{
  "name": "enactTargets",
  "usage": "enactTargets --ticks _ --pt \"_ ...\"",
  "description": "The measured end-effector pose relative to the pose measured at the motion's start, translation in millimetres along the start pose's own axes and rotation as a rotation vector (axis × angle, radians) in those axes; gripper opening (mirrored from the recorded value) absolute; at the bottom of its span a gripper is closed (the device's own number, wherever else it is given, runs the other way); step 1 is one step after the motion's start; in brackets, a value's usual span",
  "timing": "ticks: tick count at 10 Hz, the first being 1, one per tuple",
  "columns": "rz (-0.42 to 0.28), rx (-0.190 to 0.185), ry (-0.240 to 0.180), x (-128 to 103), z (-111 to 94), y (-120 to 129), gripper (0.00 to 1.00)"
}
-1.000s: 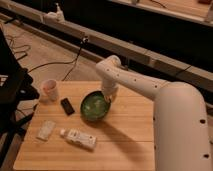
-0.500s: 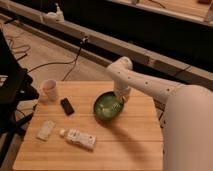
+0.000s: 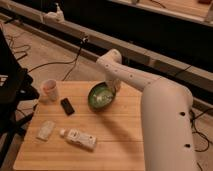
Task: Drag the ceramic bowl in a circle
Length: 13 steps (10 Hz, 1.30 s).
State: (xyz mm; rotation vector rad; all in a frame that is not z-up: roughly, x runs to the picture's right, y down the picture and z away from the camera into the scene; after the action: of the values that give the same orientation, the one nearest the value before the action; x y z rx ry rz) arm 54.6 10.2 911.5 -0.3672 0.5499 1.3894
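The ceramic bowl point(image 3: 101, 96), dark green with a lighter speckled inside, is held above the wooden table point(image 3: 115, 145) near its far edge, in the middle. My gripper point(image 3: 116, 90) reaches down from the white arm point(image 3: 150, 87) onto the bowl's right rim and touches it. The wrist hides the contact point.
A pale pinkish cup point(image 3: 49, 89) stands at the table's far left. A small black object point(image 3: 67, 106) lies between the cup and the bowl. A white bottle point(image 3: 79, 138) and a clear packet point(image 3: 45, 129) lie at the front left. Cables run across the floor behind.
The bowl and gripper moved to the right above the table, then moved a little back left and towards the far edge. The other objects have not moved.
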Motion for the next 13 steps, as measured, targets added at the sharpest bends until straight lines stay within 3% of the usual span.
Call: enactTargets --ticks 2,4,6,8,10,11,13 --pt "-0.072 -0.044 -0.007 12 -4 33 0.0" --pt "-0.116 -0.072 0.002 39 -7 41 0.0" --pt "-0.094 -0.066 0.024 70 -4 17 0.0" --pt "0.035 -0.016 0.052 84 3 -51 0.0" --pt "0.105 -0.007 0.039 59 2 -70 0.0" --pt "0.108 -0.012 0.031 47 1 -67 0.0" --pt "0.074 -0.042 0.002 15 -5 -33 0.0"
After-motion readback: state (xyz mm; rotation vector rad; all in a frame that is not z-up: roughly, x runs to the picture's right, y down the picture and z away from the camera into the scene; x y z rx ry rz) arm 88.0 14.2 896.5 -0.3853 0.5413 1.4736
